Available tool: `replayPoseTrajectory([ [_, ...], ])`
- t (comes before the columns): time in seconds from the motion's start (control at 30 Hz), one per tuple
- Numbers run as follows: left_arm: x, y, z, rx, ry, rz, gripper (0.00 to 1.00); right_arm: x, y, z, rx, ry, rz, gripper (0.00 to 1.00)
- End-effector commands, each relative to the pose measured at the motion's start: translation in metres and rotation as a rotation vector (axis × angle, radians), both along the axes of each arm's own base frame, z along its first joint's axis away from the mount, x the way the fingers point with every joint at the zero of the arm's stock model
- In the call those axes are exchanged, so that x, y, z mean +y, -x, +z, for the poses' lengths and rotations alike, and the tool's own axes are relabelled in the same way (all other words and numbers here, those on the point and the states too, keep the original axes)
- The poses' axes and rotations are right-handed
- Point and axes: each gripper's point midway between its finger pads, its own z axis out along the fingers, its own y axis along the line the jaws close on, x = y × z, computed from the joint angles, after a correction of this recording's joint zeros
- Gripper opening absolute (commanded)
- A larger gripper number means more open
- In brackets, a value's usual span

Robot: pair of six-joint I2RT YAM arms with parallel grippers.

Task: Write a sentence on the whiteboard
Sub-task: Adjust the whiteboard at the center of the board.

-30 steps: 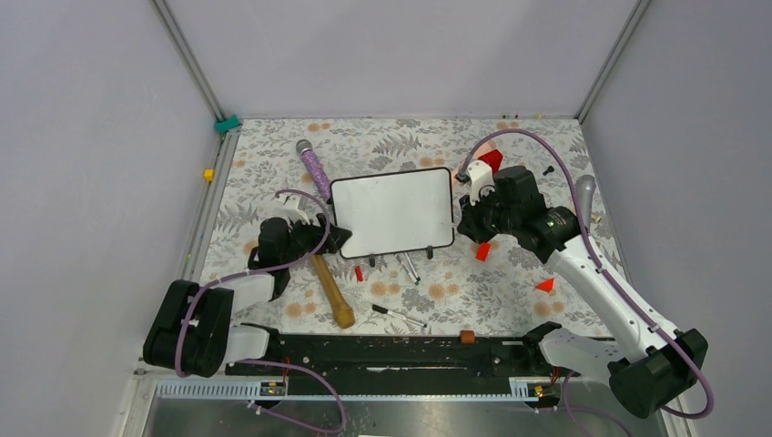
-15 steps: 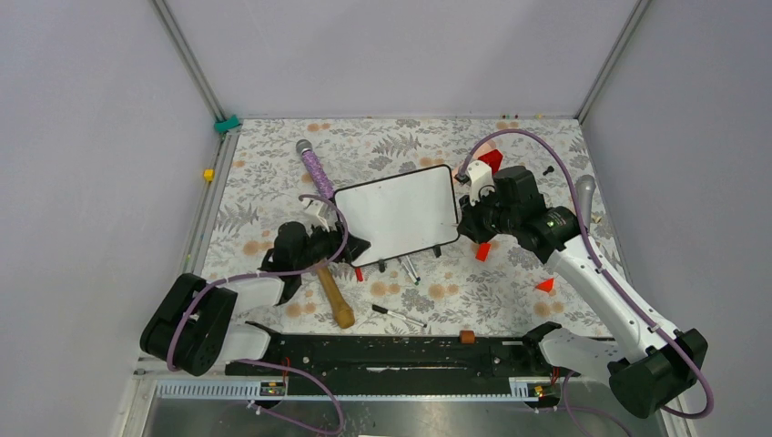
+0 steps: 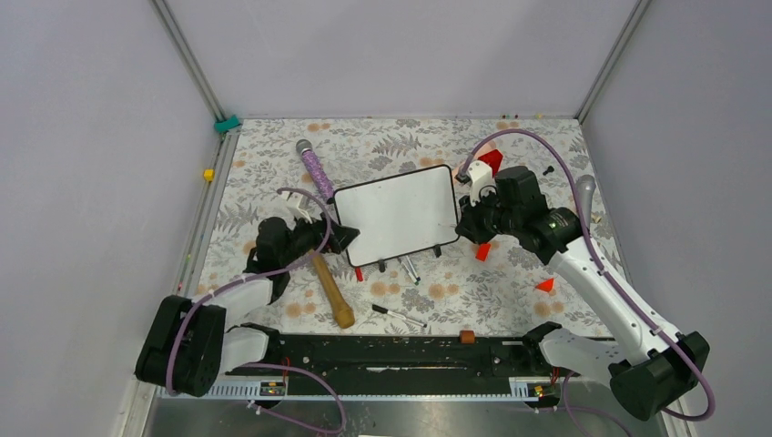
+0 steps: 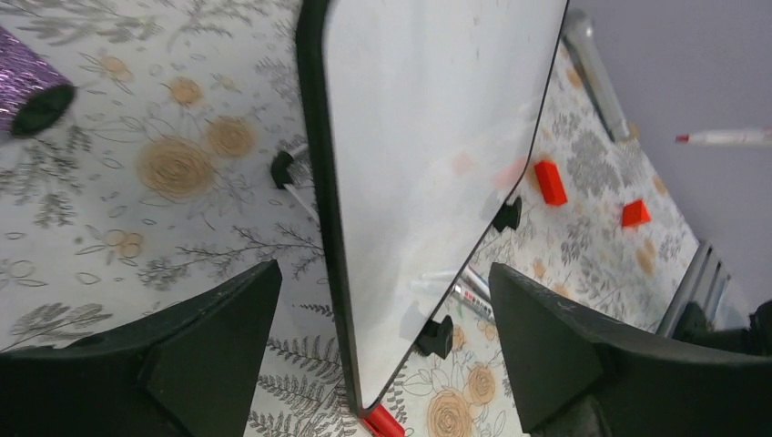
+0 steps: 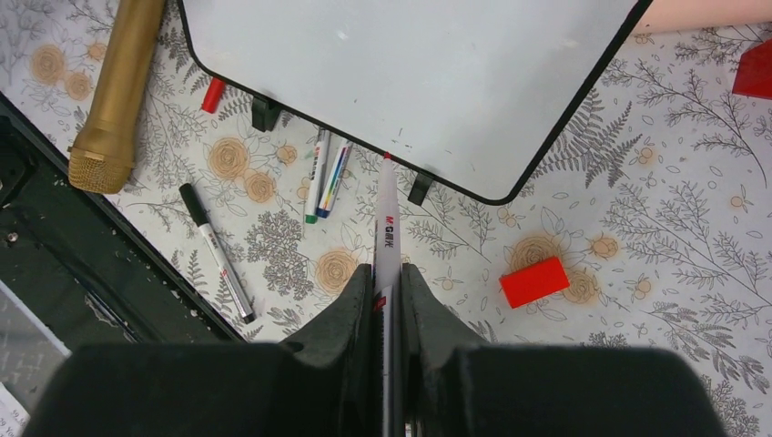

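The whiteboard [image 3: 396, 215] (blank) is set on the table [image 3: 273, 164], its left edge flanked by the spread left end effector [image 4: 380, 273]. The marker [image 5: 386, 228], clamped in the right end effector [image 5: 387, 273], is pointed at the board's near edge.

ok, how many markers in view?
4: one marker in the right gripper, tip aimed at the whiteboard edge; two pens side by side near it; a black-capped marker by the rail. Others may hide under the whiteboard.

The white marker [image 5: 386, 238] carries small red print starting with "M", otherwise too blurred to read.
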Motion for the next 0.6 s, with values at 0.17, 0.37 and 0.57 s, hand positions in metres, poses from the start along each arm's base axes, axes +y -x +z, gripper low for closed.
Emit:
replayPoseTrajectory([
  [0.17, 0.033, -0.034, 0.057, -0.174, -0.123, 0.084, 0.99, 0.010, 0.007, 0.025, -0.064, -0.082, 0.048, 0.00],
  [0.37, 0.075, -0.055, 0.071, -0.250, -0.202, 0.214, 0.99, 0.010, 0.010, 0.026, -0.066, -0.090, 0.057, 0.00],
  [0.57, 0.115, -0.055, 0.076, -0.458, -0.451, 0.328, 0.99, 0.011, 0.009, 0.025, -0.061, -0.087, 0.058, 0.00],
])
